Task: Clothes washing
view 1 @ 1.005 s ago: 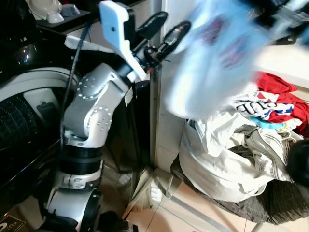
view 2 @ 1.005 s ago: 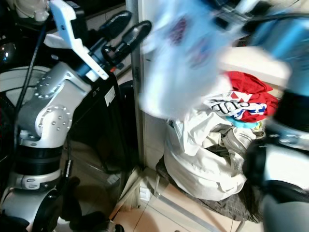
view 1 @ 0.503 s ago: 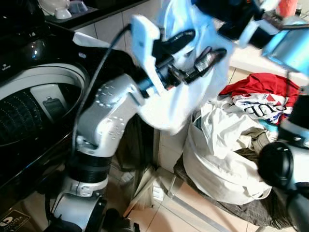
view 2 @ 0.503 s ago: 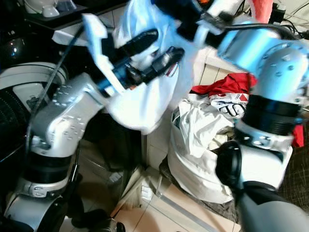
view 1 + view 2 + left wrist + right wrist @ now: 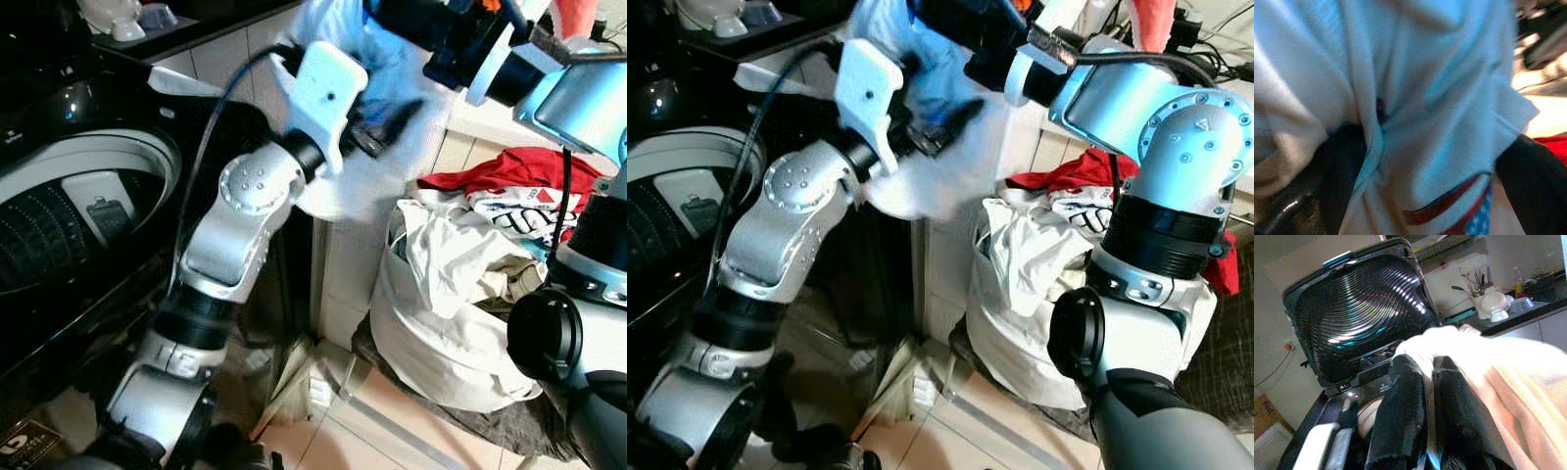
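A light blue and white garment (image 5: 377,181) with a red, white and blue print hangs in the air beside the washing machine. My right gripper (image 5: 1427,369) is shut on its top edge, held high above the machine's corner. My left gripper (image 5: 1440,161) is in the hanging cloth, open, with one black finger (image 5: 1344,156) on each side of a fold. The top-loading washing machine's drum (image 5: 59,225) lies open at the left, its ribbed lid (image 5: 1356,308) standing up.
A basket heaped with white clothes (image 5: 451,294) and a red garment (image 5: 529,171) stands on a dark-covered seat at the right. A dark counter with bowls (image 5: 118,20) runs behind the machine. A pale wall edge (image 5: 338,274) separates machine and basket.
The right gripper has carried the garment left from above the basket toward the machine. The left arm has come down and pushed its fingers into the cloth.
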Motion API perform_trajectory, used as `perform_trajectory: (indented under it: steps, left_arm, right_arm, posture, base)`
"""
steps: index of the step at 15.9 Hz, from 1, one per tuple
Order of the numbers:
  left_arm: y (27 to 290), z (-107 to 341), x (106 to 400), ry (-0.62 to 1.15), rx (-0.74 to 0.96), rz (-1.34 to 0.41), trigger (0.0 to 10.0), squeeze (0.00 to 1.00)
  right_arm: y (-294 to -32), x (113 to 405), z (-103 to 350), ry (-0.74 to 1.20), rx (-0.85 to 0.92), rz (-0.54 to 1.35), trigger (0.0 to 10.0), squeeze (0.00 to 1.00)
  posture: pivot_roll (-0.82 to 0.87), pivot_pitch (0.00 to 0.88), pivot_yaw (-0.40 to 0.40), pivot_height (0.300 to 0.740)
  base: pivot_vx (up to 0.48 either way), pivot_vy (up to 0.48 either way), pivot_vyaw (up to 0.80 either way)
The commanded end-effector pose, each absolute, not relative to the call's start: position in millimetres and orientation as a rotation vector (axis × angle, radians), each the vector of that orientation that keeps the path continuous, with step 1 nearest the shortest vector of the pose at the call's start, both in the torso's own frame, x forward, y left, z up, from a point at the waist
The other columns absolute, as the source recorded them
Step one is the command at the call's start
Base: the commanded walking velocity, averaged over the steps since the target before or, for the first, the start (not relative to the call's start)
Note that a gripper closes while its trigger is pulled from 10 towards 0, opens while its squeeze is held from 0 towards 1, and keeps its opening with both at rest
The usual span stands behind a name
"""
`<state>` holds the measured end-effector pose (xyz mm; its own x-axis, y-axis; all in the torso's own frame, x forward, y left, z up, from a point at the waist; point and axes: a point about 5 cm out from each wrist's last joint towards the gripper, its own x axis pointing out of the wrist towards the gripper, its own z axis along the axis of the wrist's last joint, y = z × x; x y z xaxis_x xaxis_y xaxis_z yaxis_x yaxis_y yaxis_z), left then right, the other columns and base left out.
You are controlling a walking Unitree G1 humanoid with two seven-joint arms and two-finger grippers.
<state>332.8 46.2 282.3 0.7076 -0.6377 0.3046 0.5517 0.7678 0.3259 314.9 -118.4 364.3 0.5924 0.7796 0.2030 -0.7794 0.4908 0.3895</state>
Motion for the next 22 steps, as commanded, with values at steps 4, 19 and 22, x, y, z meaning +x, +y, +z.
perform_trajectory:
  steps: [4, 19, 22]
  left_arm:
    - [59, 280, 344, -0.401, 0.238, -0.540, 10.0, 0.01]
    - [73, 278, 353, -0.393, 0.195, -0.425, 0.0, 0.00]
    - [79, 278, 354, -0.393, 0.193, -0.407, 0.0, 0.00]
  right_arm:
    - [-114, 304, 372, -0.042, 0.477, 0.995, 0.0, 0.00]
    - [-112, 302, 368, -0.024, 0.490, 0.983, 0.0, 0.00]
    - [-113, 303, 364, -0.014, 0.491, 0.962, 0.0, 0.00]
  posture:
    - [-0.03, 0.000, -0.011, 0.740]
    - [-0.03, 0.000, -0.003, 0.740]
    - [-0.03, 0.000, -0.005, 0.740]
  base:
    - [0.000, 0.000, 0.00]
    - [0.000, 0.000, 0.00]
    - [0.000, 0.000, 0.00]
